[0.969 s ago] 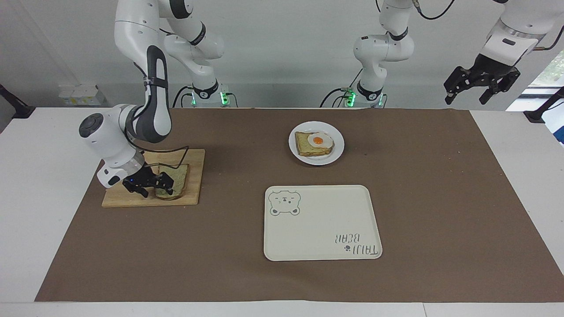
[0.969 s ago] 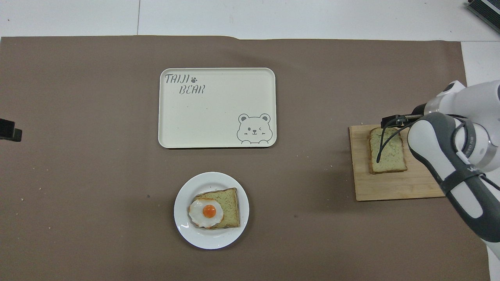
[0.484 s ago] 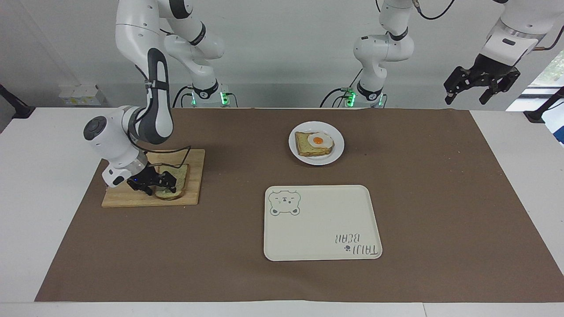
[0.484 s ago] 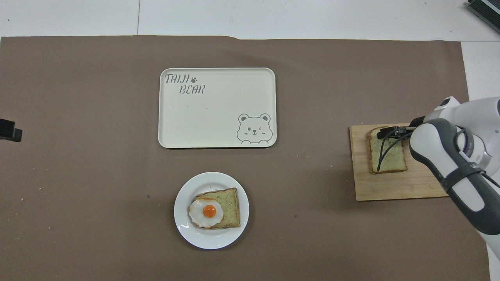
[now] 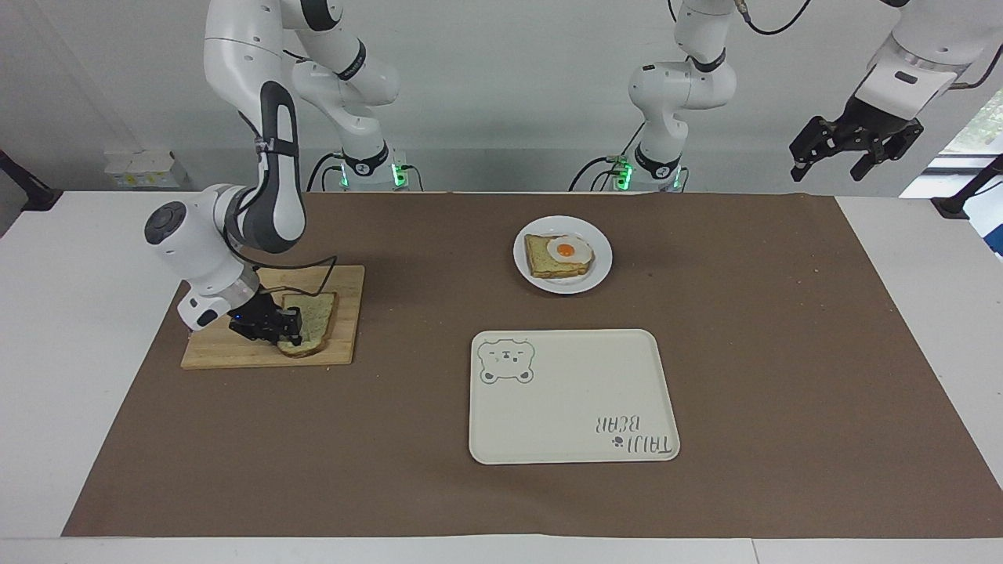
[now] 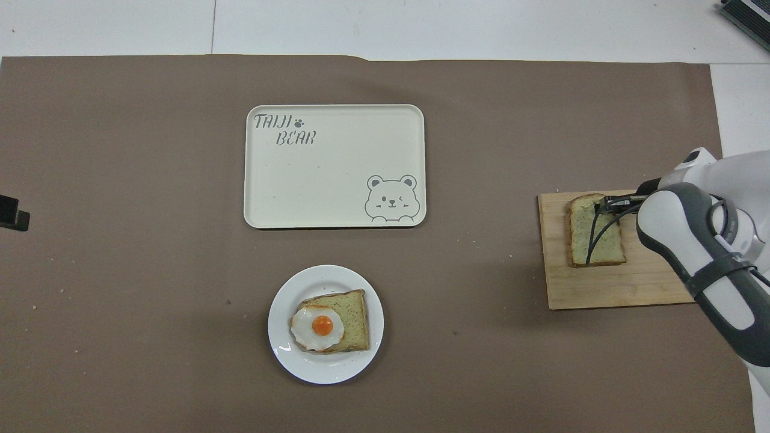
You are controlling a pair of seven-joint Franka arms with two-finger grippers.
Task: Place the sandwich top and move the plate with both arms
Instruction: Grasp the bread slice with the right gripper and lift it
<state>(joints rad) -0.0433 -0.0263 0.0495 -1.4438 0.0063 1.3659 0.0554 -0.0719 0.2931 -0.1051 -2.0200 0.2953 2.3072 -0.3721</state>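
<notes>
Brown mat (image 5: 783, 352) covers most of the white table (image 5: 70, 352); one of each. All clock bearings are read on the overhead view.

Two arms. Right arm (image 5: 262, 157) reaches down over the one wooden board (image 5: 345, 313), at the right arm's end of the table, about 3 o'clock from the tray. Left arm (image 5: 909, 47) waits raised off the mat at its own end.

One cream tray (image 6: 331, 180) with a bear drawing and lettering, mid-table, nothing on it. It is farther from the robots than the plate, at 12 o'clock from it.

One round white plate (image 6: 283, 346), nearer to the robots than the tray. On it one toasted slice (image 6: 352, 313) bearing one fried egg (image 6: 317, 328).

Bread slices: two in all. The sandwich top (image 6: 589, 240) lies flat on the board, its rounded end at 12 o'clock. It is well apart from the plate, at roughly 2 o'clock from it.

Right gripper (image 5: 288, 329): low on the board, at the rounded end of the sandwich top, toward the 1 o'clock corner of the slice. Fingers drawn together on that edge of the bread, one above and one at its rim as far as the facing view shows. Slice not lifted; it rests on the board.

Left gripper (image 5: 832, 160): in the air, fingers spread apart, holding nothing.
</notes>
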